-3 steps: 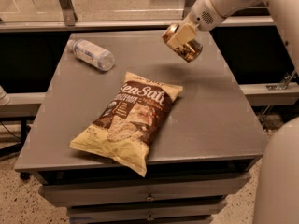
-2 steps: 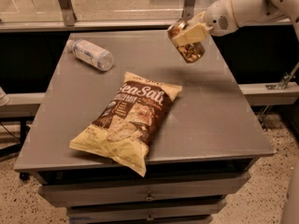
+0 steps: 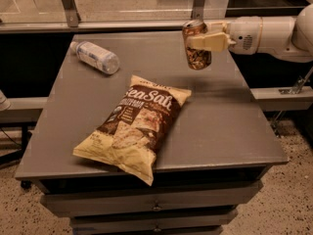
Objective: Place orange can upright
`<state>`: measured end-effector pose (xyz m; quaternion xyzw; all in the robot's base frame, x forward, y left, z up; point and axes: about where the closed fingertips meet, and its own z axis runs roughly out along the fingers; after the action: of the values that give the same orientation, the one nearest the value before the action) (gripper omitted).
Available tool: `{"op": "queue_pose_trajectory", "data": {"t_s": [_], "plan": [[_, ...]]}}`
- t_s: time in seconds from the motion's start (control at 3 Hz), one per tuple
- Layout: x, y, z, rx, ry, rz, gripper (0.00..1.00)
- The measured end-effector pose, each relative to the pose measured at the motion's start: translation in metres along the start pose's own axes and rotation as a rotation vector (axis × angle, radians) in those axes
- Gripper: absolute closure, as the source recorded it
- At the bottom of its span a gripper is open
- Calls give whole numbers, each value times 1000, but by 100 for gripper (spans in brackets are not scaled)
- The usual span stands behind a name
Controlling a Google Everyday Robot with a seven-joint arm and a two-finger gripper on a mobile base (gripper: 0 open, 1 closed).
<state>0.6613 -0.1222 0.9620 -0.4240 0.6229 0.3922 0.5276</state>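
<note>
The only writing that reads clearly is "Sea Salt", in large pale letters across the dark brown panel of the chip bag (image 3: 137, 126); the smaller print beneath it is too fine to make out. The bag is yellow at its edges and lies flat at the middle of the grey desk (image 3: 234, 126), its long axis running from about 1 o'clock down to 7 o'clock, with its lower end reaching the desk's near edge. The orange can (image 3: 198, 58) shows a mottled orange-brown label with pale patches and no legible words. It sits at about 1 o'clock from the bag, held in the air over the far right part of the desk, close to upright with its silver top uppermost and leaning slightly. The hand (image 3: 198, 40) reaches in from 3 o'clock on a white arm (image 3: 266, 33) and is clamped on the can's upper half, one cream finger (image 3: 208, 42) lying across the front of the label. At about 11 o'clock from the bag, well apart from the can, a clear plastic bottle (image 3: 95, 57) lies on its side on the desk; its pale label cannot be read, and what is inside cannot be told. Below the desk top are closed drawers (image 3: 156, 204) with small pulls.
</note>
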Motion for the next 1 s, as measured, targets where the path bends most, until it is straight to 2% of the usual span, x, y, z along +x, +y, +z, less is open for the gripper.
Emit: {"op": "queue_pose_trajectory", "data": {"t_s": [0.67, 1.0], "plan": [[28, 18, -14, -20, -212, 7, 100], [34, 24, -17, -25, -273, -56, 100]]}}
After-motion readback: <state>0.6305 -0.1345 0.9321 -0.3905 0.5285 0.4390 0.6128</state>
